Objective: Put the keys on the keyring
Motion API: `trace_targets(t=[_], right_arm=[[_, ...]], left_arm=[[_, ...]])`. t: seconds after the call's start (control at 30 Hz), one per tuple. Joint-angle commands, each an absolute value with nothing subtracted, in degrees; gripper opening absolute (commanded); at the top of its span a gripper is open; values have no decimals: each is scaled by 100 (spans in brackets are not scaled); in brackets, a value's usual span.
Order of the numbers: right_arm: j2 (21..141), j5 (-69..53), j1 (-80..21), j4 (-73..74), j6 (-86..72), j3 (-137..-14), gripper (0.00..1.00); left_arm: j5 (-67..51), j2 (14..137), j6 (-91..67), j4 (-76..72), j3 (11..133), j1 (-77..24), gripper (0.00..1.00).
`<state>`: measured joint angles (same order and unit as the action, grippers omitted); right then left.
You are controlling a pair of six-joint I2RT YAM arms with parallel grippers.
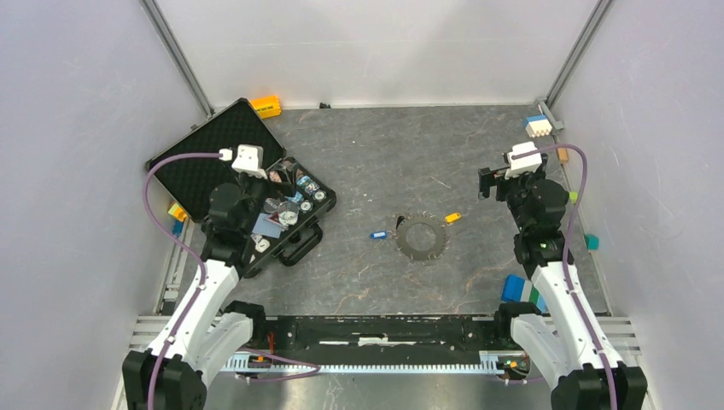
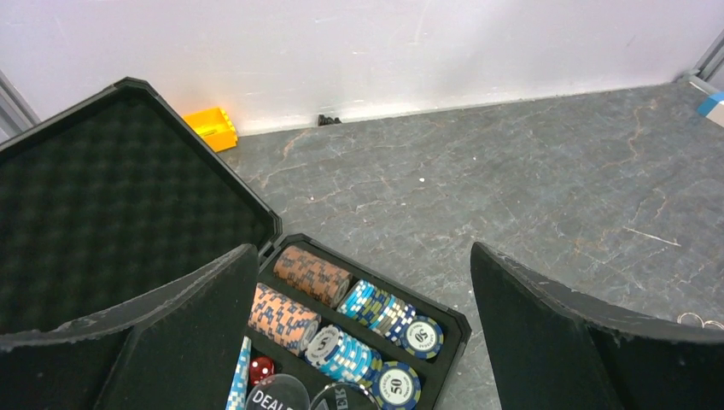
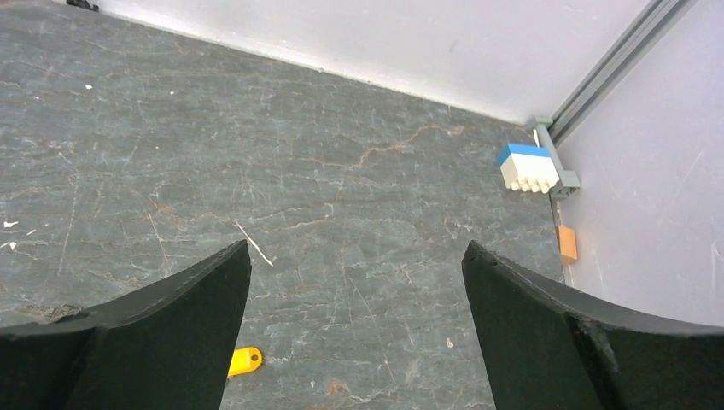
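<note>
- We see the keyring (image 1: 403, 242) lying flat as a round loop on the grey table (image 1: 376, 154), roughly midway between the two arms.
- The blue key (image 1: 378, 234) lies just left of the loop. The yellow-orange key (image 1: 452, 217) lies just off its upper right. Both are outside the ring.
- The right gripper (image 3: 354, 248) hangs over bare table to the right of the keyring. Its fingers are spread wide with nothing between them, and the yellow-orange key shows beside its left finger in the wrist view.
- The left gripper (image 2: 363, 249) is likewise spread wide and holds nothing. It is poised over the open black case (image 1: 201, 158), well apart from the keyring.
- Poker chips (image 2: 341, 316) fill the case's tray.
- An orange block (image 1: 265, 106) sits by the back wall, and a blue-and-white block (image 1: 536, 125) sits in the far right corner.
</note>
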<state>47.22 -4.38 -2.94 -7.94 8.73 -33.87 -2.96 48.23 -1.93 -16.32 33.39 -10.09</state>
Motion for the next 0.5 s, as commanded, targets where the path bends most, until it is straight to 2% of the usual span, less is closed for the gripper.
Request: trace_targets(t=[0.0,0.47], right_arm=[[4433,-606,-281,-1161,958,-3318,98],[4307,-948,-281,-1134,1039,-3190,98]], left_arm=[[-369,4521,-356,-2195,2939,-984,100],[-404,4172,-213,-1570,3037,-985,100]])
